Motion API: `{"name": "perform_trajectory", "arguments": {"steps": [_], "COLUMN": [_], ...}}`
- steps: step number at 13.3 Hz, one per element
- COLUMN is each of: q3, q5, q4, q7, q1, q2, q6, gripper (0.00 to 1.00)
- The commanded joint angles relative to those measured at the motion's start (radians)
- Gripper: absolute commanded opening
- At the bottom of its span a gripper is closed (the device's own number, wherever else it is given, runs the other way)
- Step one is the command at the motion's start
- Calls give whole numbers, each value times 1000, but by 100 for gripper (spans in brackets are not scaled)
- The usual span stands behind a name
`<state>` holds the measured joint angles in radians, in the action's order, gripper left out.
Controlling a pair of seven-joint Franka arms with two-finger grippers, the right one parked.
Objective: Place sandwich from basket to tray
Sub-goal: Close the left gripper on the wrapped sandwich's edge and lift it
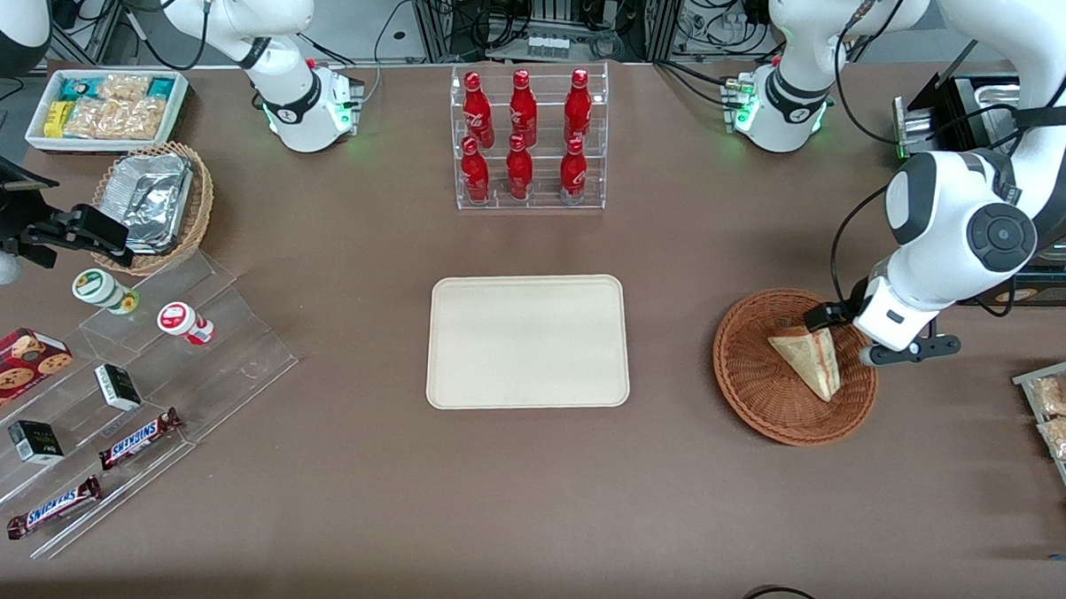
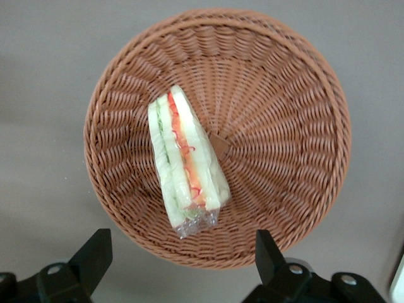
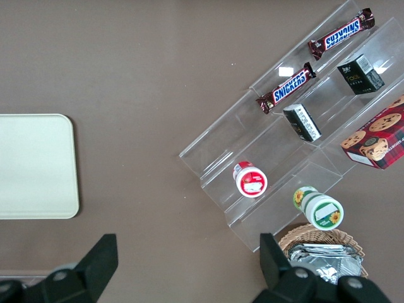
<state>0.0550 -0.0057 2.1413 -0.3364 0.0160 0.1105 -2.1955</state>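
The sandwich [image 1: 807,360] is a wrapped triangular wedge of pale bread with red and green filling. It lies in the round reddish-brown wicker basket [image 1: 760,400], toward the working arm's end of the table. In the left wrist view the sandwich [image 2: 186,161] lies in the basket [image 2: 284,113] with its filling edge up. The left gripper [image 1: 851,333] hangs above the basket's rim, farther from the front camera than the sandwich. Its fingers [image 2: 95,255] are open wide and hold nothing. The cream tray [image 1: 529,341] lies bare at the table's middle.
A clear rack of red bottles [image 1: 528,140] stands farther from the front camera than the tray. Packets on a rack [image 1: 1061,415] lie beside the basket at the table's edge. A clear stepped shelf with snacks [image 1: 131,392], a foil-tray basket [image 1: 155,202] and a white bin [image 1: 105,107] lie toward the parked arm's end.
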Motion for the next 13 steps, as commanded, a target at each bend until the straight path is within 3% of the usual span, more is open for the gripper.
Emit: {"name": "perform_trajectory", "arguments": {"steps": [1, 5, 13], "q3": [5, 5, 5], "q5": [-8, -20, -19], "q4": [29, 61, 58], "q7": [-180, -318, -349], "q1": [-1, -2, -1], "q2": [-15, 4, 104], "q6": [-52, -119, -191], "gripper": [100, 100, 100]}}
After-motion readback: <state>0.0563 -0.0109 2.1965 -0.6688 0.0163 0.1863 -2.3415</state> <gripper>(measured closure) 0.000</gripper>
